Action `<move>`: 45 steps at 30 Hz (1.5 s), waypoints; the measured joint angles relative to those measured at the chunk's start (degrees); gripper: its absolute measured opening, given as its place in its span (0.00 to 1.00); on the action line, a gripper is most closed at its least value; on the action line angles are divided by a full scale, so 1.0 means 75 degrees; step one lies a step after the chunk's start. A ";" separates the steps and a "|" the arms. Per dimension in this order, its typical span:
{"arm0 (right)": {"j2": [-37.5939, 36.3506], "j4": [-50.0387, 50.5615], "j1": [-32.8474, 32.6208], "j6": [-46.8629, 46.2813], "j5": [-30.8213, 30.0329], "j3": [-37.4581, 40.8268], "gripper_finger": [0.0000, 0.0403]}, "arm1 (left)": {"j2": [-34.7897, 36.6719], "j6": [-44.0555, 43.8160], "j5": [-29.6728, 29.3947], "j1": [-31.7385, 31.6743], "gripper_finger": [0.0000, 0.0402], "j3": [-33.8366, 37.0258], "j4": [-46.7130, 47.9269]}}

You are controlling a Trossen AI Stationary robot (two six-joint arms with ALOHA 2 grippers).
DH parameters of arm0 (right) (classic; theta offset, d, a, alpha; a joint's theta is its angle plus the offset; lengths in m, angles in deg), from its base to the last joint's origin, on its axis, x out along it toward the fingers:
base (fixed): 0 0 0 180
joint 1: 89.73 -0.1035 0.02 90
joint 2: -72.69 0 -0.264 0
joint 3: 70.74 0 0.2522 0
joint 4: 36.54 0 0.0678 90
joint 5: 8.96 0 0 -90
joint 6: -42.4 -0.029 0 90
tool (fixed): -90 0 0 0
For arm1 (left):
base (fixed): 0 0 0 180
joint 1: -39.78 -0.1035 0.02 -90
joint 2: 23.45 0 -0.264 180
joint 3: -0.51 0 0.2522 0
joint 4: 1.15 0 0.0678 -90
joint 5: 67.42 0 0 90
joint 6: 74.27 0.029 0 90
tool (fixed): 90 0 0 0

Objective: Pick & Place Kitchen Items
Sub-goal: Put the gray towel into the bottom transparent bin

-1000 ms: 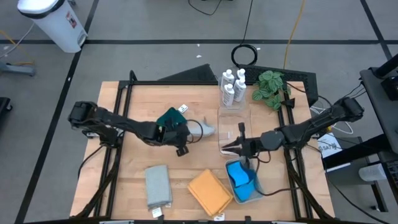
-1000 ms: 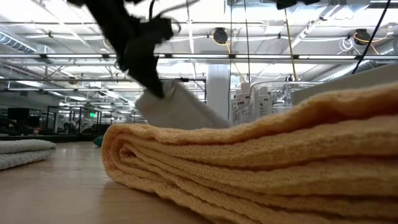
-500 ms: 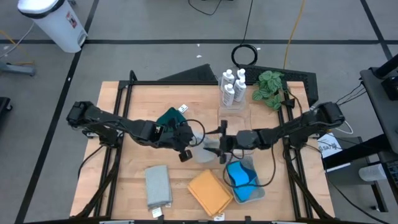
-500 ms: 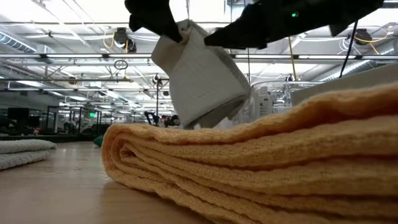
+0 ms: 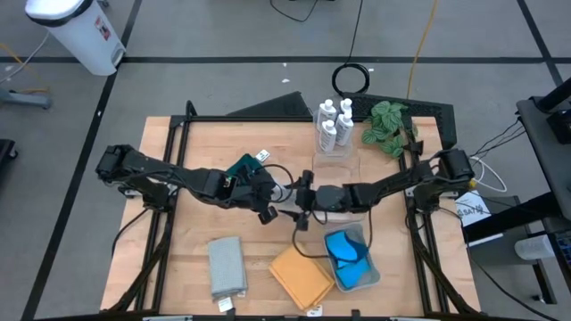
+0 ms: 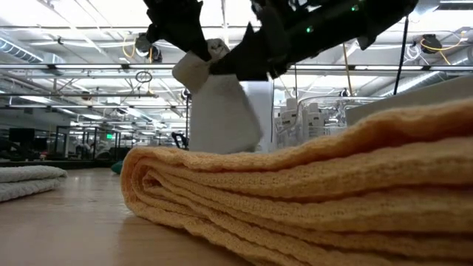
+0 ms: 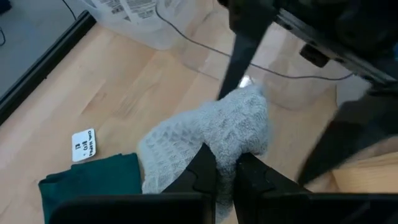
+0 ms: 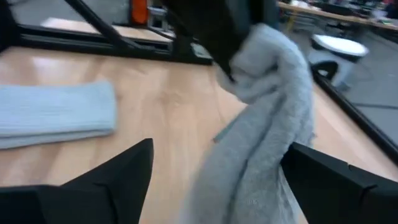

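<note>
My left gripper pinched the grey cloth, soft, light and drooping; my right gripper, at its 3 o'clock, stood wide around the hanging fold.

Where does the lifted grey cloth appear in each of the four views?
High: grey cloth at table centre, mostly hidden between both arms.
Low: hanging, upper centre.
Left wrist: centre.
Right wrist: right of centre.
Shared landmark: the left gripper pinching it.
</note>
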 joint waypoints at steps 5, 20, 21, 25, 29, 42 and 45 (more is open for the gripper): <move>0.0015 0.0294 0.0176 -0.0088 -0.0603 -0.0067 0.68 | 0.0000 -0.0015 0.0007 0.0011 0.06 0.0000 -0.0009; -0.0101 0.0516 0.0318 -0.0250 0.0236 -0.0061 0.07 | 0.0004 0.0193 0.0234 0.0015 0.09 0.0000 -0.0052; -0.0181 0.0666 0.0306 -0.0118 0.0236 -0.0055 0.04 | 0.0039 0.0400 0.0356 0.0016 0.11 0.0000 -0.0035; -0.0671 0.1194 0.0309 -0.0085 0.0228 -0.0055 0.02 | 0.0466 0.0594 0.0665 0.0035 0.18 0.0006 0.0114; -0.1279 0.1584 0.0296 -0.0116 0.0234 0.0150 0.01 | 0.1143 0.0887 0.0470 0.0252 0.24 0.0006 0.0170; -0.3725 -0.0029 -0.0250 -0.0298 0.0724 0.1815 0.00 | 0.2543 0.2227 -0.1194 0.1388 0.30 0.1485 -0.1871; -0.4060 -0.1070 -0.0315 -0.0569 0.1323 0.2290 0.00 | 0.2704 0.3607 -0.0984 0.1632 0.30 0.2798 -0.4467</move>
